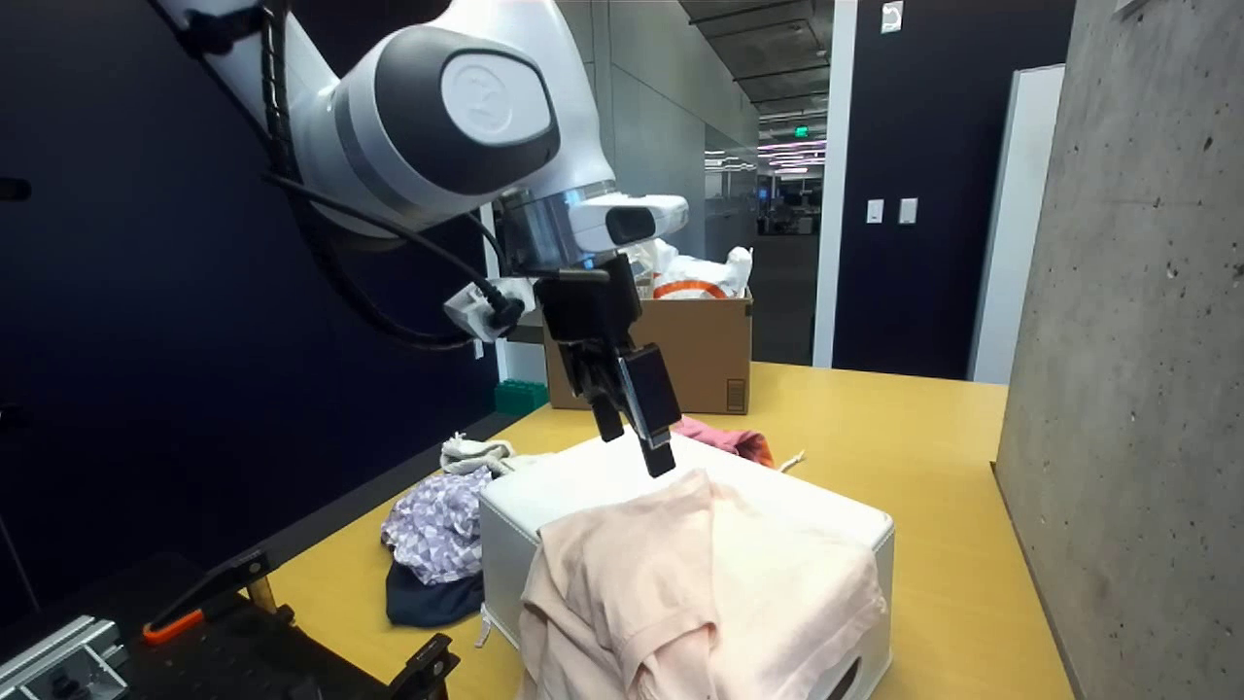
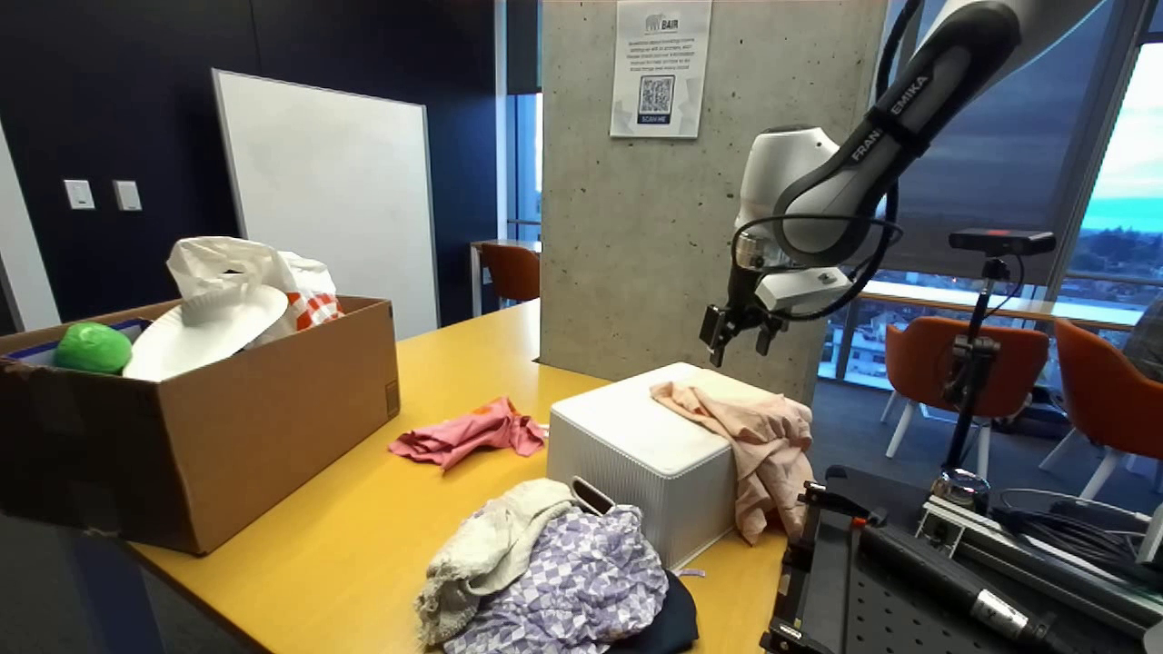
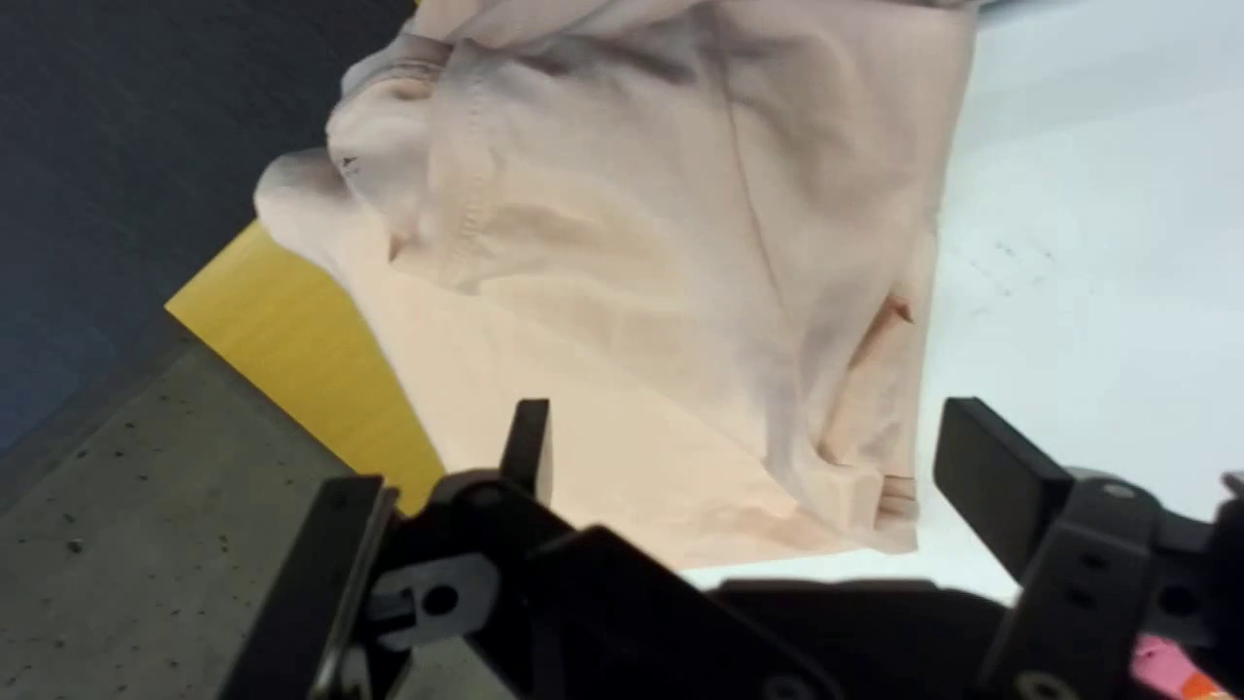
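Observation:
My gripper [image 3: 748, 437] is open in the wrist view, its two dark fingers wide apart with nothing held. Below it a pale peach cloth [image 3: 622, 253] lies folded and creased, one corner showing between the fingers. This cloth [image 2: 763, 431] drapes over the top and down a side of a white box [image 2: 627, 418]. In both exterior views the gripper [image 1: 635, 445] hangs tilted above the box top, and in an exterior view a gap shows between the gripper [image 2: 740, 350] and the cloth.
Beside the box are a lavender patterned cloth [image 2: 572, 581], an off-white cloth [image 2: 509, 527] and a navy cloth [image 1: 432, 595]. A pink cloth [image 2: 472, 434] lies on the yellow table [image 2: 363, 509]. A cardboard box [image 2: 282, 418] stands at one end, a concrete pillar [image 1: 1118, 340] alongside.

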`<state>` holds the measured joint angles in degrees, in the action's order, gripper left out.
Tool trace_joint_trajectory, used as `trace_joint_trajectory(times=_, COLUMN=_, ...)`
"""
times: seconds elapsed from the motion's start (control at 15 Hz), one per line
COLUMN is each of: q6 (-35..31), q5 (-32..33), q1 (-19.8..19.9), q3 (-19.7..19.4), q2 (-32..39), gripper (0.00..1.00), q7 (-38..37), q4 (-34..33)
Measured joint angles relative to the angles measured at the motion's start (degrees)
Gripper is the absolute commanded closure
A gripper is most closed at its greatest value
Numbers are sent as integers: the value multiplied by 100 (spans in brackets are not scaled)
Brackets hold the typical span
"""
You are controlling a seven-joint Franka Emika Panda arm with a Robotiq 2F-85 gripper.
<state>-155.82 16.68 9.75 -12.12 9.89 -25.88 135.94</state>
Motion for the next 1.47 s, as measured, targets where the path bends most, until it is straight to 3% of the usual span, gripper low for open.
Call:
trace_joint_trajectory(times=0.67, q6=-527, q5=-1812, q1=104, q3=200, q2=887, gripper=0, q7=1396, q4=-114)
trace_joint_trajectory(times=1.2, q6=-674, q5=-3138, q1=914, q3=1026, q2=1494, gripper=0, q7=2669, q4=-638)
trace_joint_trajectory(times=1.47, q6=-674, q5=-3442, q1=1280, q3=1440, q2=1767, gripper=0, q7=3188, q4=-965)
